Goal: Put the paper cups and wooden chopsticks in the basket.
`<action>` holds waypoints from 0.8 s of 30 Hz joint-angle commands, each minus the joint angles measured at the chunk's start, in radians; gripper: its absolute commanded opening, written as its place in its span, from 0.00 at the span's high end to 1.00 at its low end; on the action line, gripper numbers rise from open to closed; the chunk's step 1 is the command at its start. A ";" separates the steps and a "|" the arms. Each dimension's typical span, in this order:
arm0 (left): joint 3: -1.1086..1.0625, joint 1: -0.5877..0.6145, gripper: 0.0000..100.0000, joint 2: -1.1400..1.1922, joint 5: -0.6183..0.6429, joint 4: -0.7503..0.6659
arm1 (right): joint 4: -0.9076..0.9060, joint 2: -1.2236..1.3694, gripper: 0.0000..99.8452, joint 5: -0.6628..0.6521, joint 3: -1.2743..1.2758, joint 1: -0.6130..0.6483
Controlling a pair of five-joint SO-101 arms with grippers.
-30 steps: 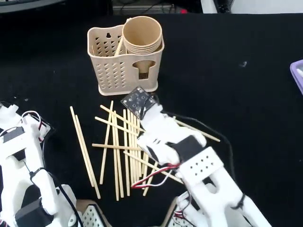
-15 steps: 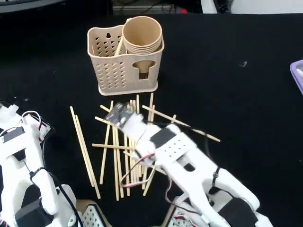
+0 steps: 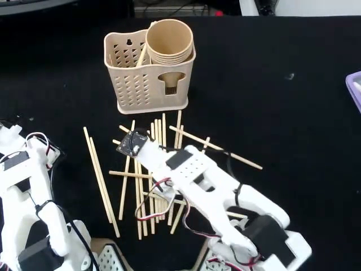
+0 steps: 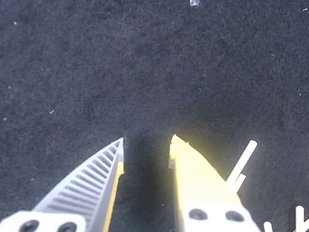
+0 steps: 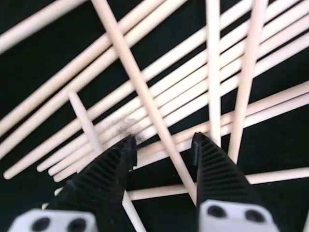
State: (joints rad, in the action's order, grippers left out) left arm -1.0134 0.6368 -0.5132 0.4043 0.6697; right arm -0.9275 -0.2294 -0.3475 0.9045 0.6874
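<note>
Wooden chopsticks (image 3: 139, 195) lie scattered just before the basket (image 3: 132, 84), which already holds the cups (image 3: 169, 36). Right gripper (image 5: 164, 140) hangs over the pile, jaws apart to straddle one stick; left gripper (image 4: 147, 140), likewise parted, waits farther from the basket.

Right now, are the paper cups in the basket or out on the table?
In. The stacked paper cups stand upright inside the beige basket, their rims poking above its wall.

The right arm (image 3: 197, 169) hides part of the wooden chopsticks (image 3: 101, 180) beneath it.
</note>
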 commanded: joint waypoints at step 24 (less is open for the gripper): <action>0.008 -0.005 0.84 -0.034 0.000 -0.012 | -0.213 -0.272 0.99 -0.055 -0.038 -0.239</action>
State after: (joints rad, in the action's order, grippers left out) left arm -1.0134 0.6368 -0.5132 0.4043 0.6697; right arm -1.1193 -0.4289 -0.3951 0.8646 0.5309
